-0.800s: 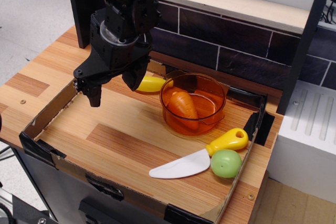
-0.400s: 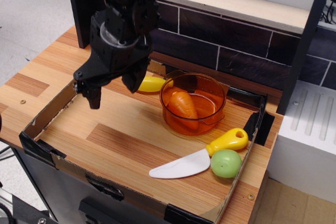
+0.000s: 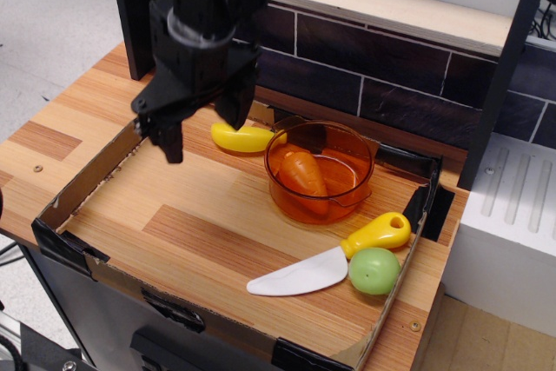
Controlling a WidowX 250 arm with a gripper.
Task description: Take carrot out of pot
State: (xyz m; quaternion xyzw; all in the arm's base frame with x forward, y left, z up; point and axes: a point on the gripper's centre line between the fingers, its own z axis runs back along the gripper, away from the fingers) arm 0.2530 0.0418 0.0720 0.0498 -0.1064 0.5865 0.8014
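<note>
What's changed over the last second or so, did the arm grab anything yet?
Nothing grabbed. The gripper rose and shifted slightly toward the back, jaws open and empty, uncovering more of the yellow toy. The carrot lies in the pot as before; the toy knife and green fruit haven't moved.

Carrot [image 3: 303, 175]: lying tilted inside the pot [image 3: 352, 193], tip pointing toward the front.
Gripper [image 3: 204, 123]: hanging above the tray [image 3: 65, 236], left of the pot, jaws spread, holding nothing.
Banana [image 3: 241, 137]: lying just behind the pot's left side.
Knife [image 3: 326, 260]: resting in front, touching the green fruit [image 3: 373, 270].
</note>
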